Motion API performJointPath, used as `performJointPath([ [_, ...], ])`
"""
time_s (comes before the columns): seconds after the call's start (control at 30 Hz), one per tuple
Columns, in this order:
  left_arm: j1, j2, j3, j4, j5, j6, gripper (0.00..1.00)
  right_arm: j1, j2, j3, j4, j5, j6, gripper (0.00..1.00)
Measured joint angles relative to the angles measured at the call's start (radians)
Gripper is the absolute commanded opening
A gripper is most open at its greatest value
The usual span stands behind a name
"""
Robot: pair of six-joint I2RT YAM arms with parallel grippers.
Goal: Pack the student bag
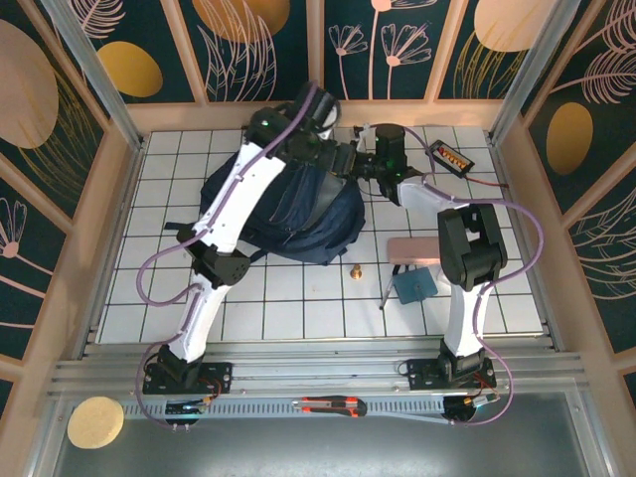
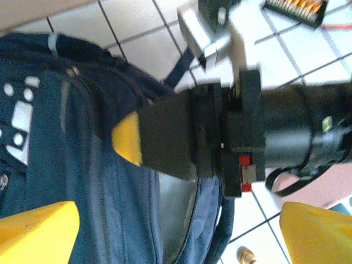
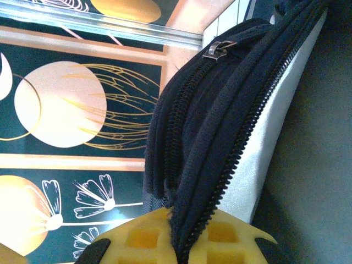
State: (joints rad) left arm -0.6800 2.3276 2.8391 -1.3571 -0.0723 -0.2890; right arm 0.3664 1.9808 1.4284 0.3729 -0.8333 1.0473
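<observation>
We note the white-tiled worktop [image 1: 298, 308], walled on three sides by patterned panels. The student bag [image 1: 318, 219] lies on its far centre, left of the middle, and is the largest item present. Its main zip is open, and the right wrist view shows pale lining [image 3: 275, 137] and a metal zip pull [image 3: 218, 48].

The left arm lies across the bag and covers its left part from above. The left claw [image 2: 179, 236] hangs over the bag with its yellow fingers spread wide and nothing between them. The right arm reaches in from the right. The right claw [image 3: 181, 239] is clamped tight on the bag's zip edge, and its black body blocks much of the bag mouth in the left wrist view.

To the right of the bag, we see a pink flat box [image 1: 412, 248], a teal square [image 1: 414, 286] just in front of it, and a thin dark rod [image 1: 386, 291]. A black case with orange contents [image 1: 452, 157] sits at the far right. On the near ledge lie a round yellow sponge [image 1: 95, 420] and a red-and-black cutter [image 1: 333, 404]. A small brass piece [image 1: 355, 270] stands just beside the bag's near edge
</observation>
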Motion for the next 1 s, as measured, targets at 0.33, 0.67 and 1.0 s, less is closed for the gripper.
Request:
performJointPath([
  [0.33, -0.025, -0.275, -0.679, 0.165, -0.215, -0.026, 0.93, 0.017, 0.025, 0.107, -0.032, 0.006, 0.058, 0.0],
  [0.67, -0.024, -0.335, -0.793, 0.273, -0.405, -0.067, 0.93, 0.034, 0.025, 0.08, 0.027, 0.024, 0.12, 0.0],
  [1.0, -0.005, -0.285, -0.838, 0.352, -0.373, -0.058, 0.0, 0.054, 0.019, 0.063, 0.042, 0.062, 0.145, 0.05],
])
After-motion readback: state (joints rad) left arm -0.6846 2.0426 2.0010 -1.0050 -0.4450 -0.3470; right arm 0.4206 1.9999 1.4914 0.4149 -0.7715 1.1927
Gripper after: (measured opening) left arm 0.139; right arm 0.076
